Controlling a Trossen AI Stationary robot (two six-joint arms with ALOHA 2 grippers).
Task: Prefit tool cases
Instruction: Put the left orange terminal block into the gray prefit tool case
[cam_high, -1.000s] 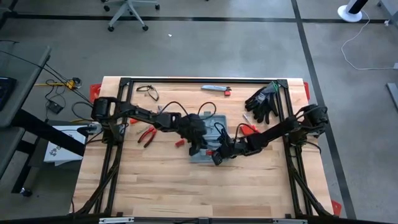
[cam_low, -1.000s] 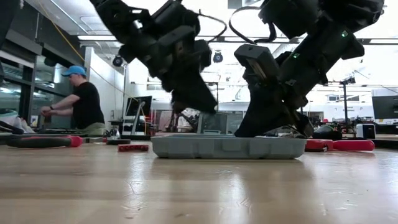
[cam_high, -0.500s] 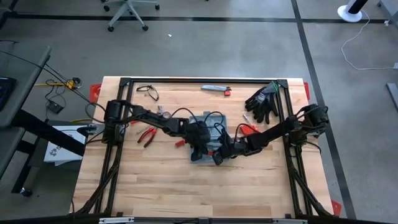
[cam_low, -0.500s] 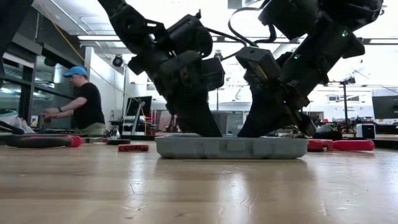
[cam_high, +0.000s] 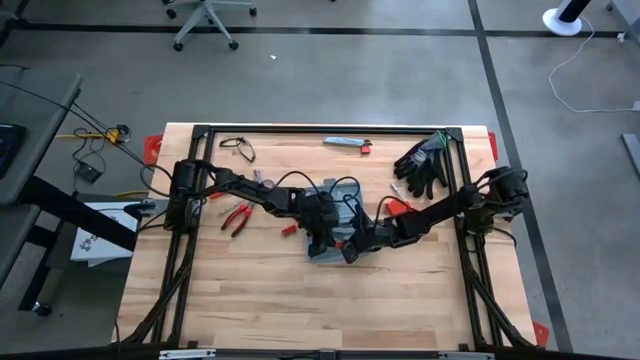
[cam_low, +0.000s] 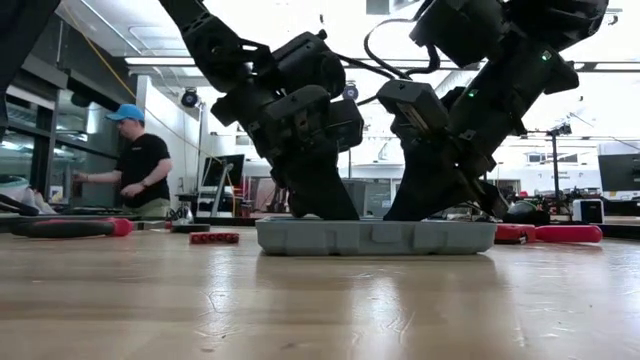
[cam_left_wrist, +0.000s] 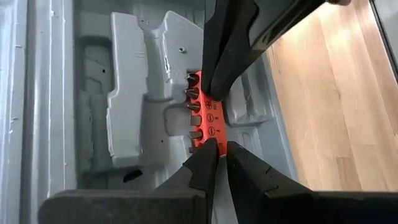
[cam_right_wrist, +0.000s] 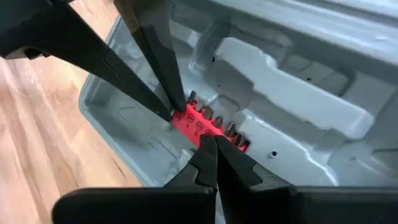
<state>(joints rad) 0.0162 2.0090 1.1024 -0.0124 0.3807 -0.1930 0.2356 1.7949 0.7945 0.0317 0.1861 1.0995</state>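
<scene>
A: Where does the grey-blue rectangular plastic tool case (cam_high: 333, 222) lie, and how much bare board is around it?

B: It lies open near the middle of the pale wooden table (cam_high: 260, 300), well clear of the black metal frame (cam_high: 300, 130) along the edges. The near half of the table is bare wood. The red-handled pliers (cam_high: 236, 216) lie to its left, and the black gloves (cam_high: 423, 165) are well apart near the far right corner.

A: What's in the case?

B: Moulded recesses, and a small red plastic bit holder (cam_left_wrist: 207, 122) with a row of dark bits, sitting in the tray near one long wall.

A: And the arms?

B: Both reach into the case. The left gripper (cam_left_wrist: 217, 149) has its fingers nearly closed, tips at one end of the red holder. The right gripper (cam_right_wrist: 208, 144) comes in from the opposite side, fingers pressed almost together, tips touching the other end. I cannot tell whether either one really pinches the holder.

A: From table height?

B: Both grippers stand down in the tray, and the case (cam_low: 375, 236) rests flat on the wood.
</scene>
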